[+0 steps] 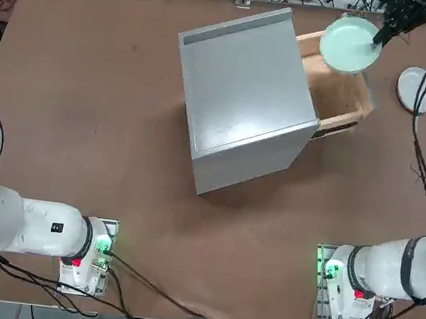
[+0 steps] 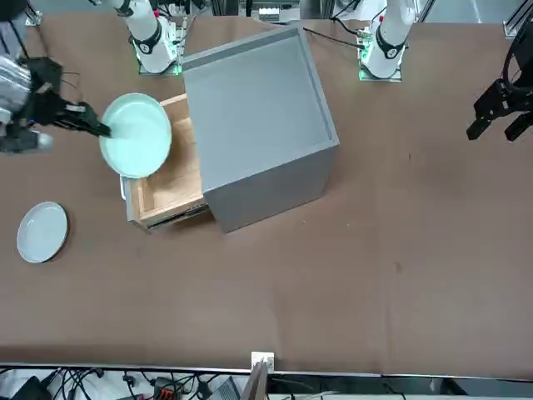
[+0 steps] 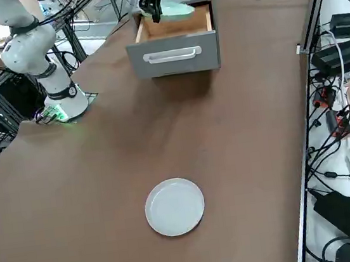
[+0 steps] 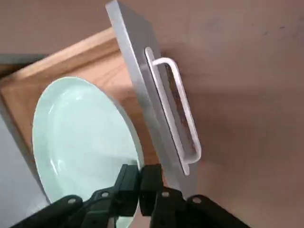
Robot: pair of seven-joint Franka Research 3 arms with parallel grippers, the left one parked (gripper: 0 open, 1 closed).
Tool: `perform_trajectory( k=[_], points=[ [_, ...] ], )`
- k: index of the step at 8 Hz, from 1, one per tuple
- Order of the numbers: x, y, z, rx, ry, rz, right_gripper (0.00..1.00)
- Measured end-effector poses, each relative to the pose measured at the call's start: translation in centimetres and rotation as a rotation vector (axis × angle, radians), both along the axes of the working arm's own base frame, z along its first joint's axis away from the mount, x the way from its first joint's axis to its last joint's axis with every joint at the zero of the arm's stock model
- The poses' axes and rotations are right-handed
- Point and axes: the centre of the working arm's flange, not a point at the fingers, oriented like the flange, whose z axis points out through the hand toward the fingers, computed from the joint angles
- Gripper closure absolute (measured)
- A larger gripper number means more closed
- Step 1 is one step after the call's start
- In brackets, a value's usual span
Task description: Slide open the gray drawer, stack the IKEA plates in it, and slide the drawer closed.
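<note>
The gray drawer (image 1: pixel 336 89) stands pulled out of the gray cabinet (image 1: pixel 243 97), its wooden tray (image 2: pixel 166 185) bare inside. My right gripper (image 4: pixel 139 184) is shut on the rim of the mint green plate (image 4: pixel 80 137), holding it tilted just above the open tray. The same plate (image 1: pixel 350 46) hangs over the drawer's far part, with the gripper (image 1: pixel 384 34) on its outer edge. The white plate (image 1: pixel 417 89) lies flat on the table beyond the drawer front (image 3: pixel 175 54), apart from it. Across the front panel (image 4: pixel 142 99) runs a metal handle (image 4: pixel 178 109).
The cabinet (image 2: pixel 258 117) sits askew near the table's middle. A black cable (image 1: pixel 422 145) runs along the table's right side past the white plate (image 3: pixel 175 206). Cables and equipment (image 3: pixel 338 53) line the floor off the table's edge.
</note>
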Motion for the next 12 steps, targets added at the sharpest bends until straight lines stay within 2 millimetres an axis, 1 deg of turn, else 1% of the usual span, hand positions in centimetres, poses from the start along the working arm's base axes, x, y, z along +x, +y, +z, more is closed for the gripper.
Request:
perform_trajectory(
  k=[2, 5, 6, 8, 10, 11, 12],
  points=[
    [-0.1, 1.4, -1.7, -0.027, -0.001, 0.028, 1.0],
    [-0.4, 4.5, -5.3, -0.042, -0.013, 0.071, 1.0],
    [-0.6, 5.6, -6.0, -0.043, -0.02, 0.085, 1.0],
    [-0.8, 7.2, -6.7, -0.044, -0.023, 0.109, 0.97],
    [-0.8, 7.7, -6.9, -0.045, -0.023, 0.116, 0.61],
    [-0.8, 7.7, -6.8, -0.045, -0.026, 0.117, 0.4],
    [-0.6, 7.7, -6.3, -0.045, -0.038, 0.117, 0.21]
  ],
)
